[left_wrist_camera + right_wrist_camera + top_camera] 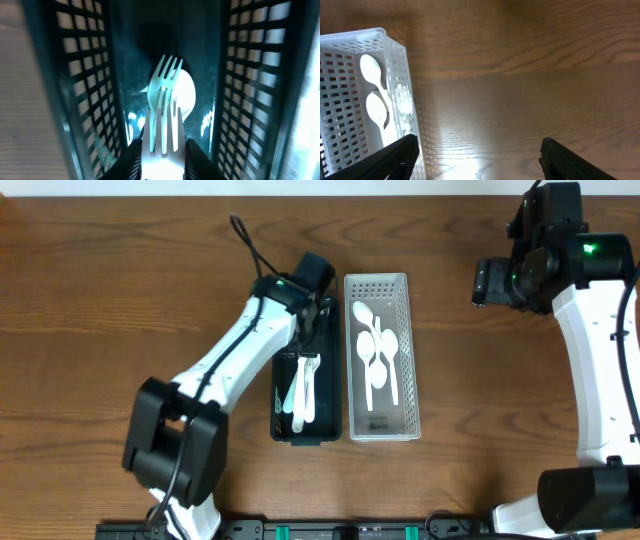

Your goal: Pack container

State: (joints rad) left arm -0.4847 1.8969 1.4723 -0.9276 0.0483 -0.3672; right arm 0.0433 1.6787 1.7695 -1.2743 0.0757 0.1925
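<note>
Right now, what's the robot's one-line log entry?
left fingers: shut on fork | fork: inside dark basket | right fingers: open, empty

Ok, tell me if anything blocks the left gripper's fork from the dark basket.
Nothing visible does: the left gripper holds the fork between the dark basket walls, above only two other forks and a spoon.

I find two baskets side by side on the surface [120,300], long walls just beside each other. The left basket [305,438] holds forks [305,390] lying lengthwise; the right basket [411,360] holds spoons [378,355]. The left fingers [127,160] sit inside the left basket's far end (one fork [162,142] between them). The right fingers [390,160] hang well apart, right of both baskets.
</note>
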